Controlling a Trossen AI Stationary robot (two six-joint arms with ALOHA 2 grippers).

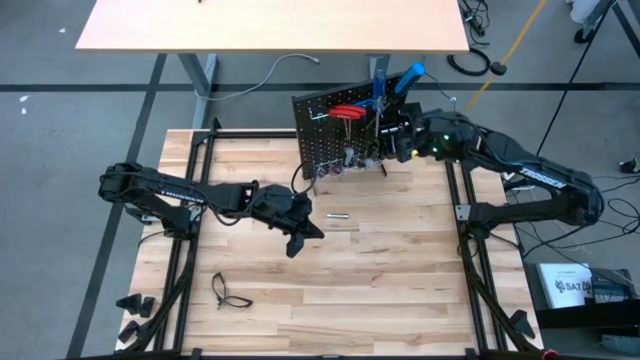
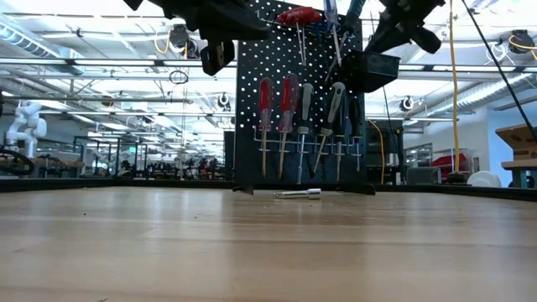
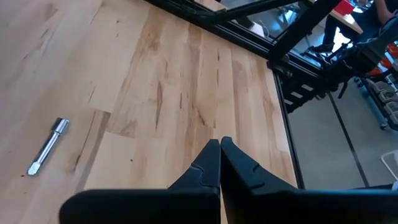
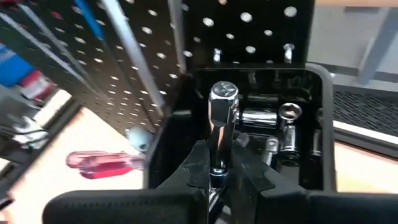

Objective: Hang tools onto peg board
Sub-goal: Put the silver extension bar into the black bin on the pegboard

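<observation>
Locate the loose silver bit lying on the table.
In the high view the small silver bit lies flat on the wooden tabletop, in front of the black perforated peg board, just right of the left gripper.

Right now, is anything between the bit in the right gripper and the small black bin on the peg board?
Nothing visible blocks it. The right gripper is shut on the silver bit, held upright at the black bin on the peg board. Other silver sockets already lie inside the bin, beside the bit.

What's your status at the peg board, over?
Right gripper shut on silver bit over the black bin on the peg board. Left gripper shut, empty, above table. One bit left on table. Nothing blocking.
</observation>
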